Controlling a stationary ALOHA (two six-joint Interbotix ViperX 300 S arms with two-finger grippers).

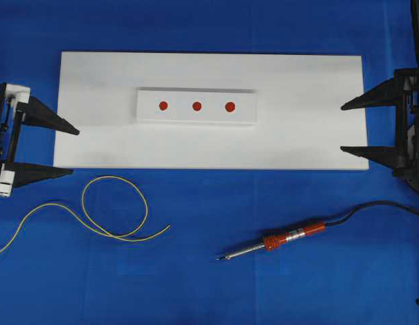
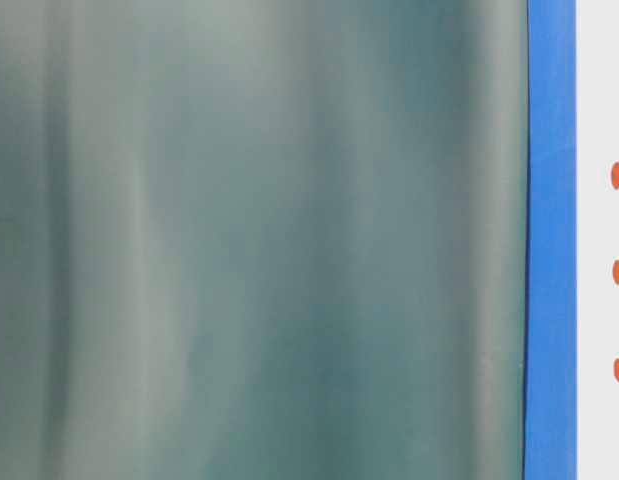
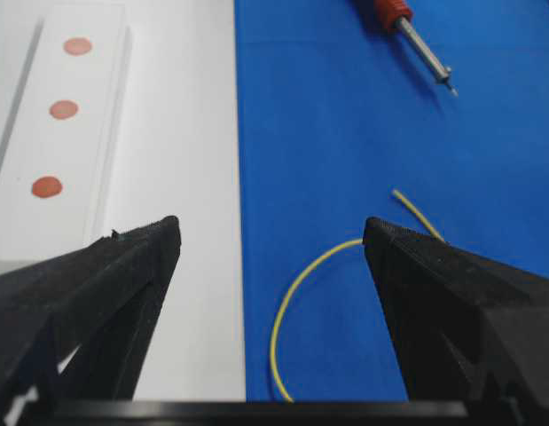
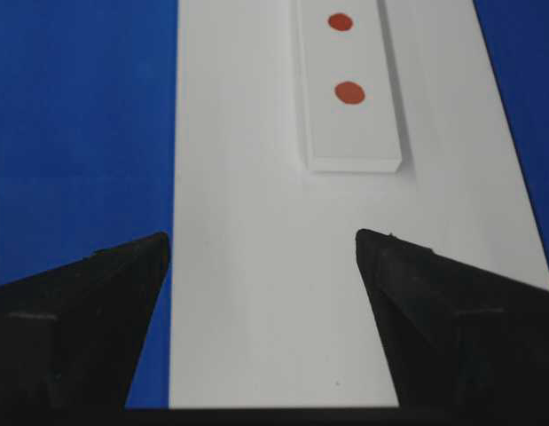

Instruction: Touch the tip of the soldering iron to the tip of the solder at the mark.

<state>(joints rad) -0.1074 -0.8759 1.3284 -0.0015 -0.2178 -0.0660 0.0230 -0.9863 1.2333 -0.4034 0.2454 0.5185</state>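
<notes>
The soldering iron (image 1: 283,240) lies on the blue cloth at the lower right, red-orange body, metal shaft pointing left; its shaft also shows in the left wrist view (image 3: 425,55). The solder (image 1: 118,217), a thin yellow wire, curls on the cloth at the lower left, and one loop (image 3: 301,297) lies between my left fingers' view. Three red marks (image 1: 196,105) sit on a raised white strip. My left gripper (image 1: 75,152) stands open at the board's left end, empty. My right gripper (image 1: 342,127) stands open at the right end, empty.
A large white board (image 1: 94,149) carries the raised strip (image 1: 246,115) on the blue cloth (image 1: 195,284). The iron's black cord (image 1: 371,206) runs off to the right. The table-level view is mostly blocked by a blurred grey-green surface (image 2: 259,240).
</notes>
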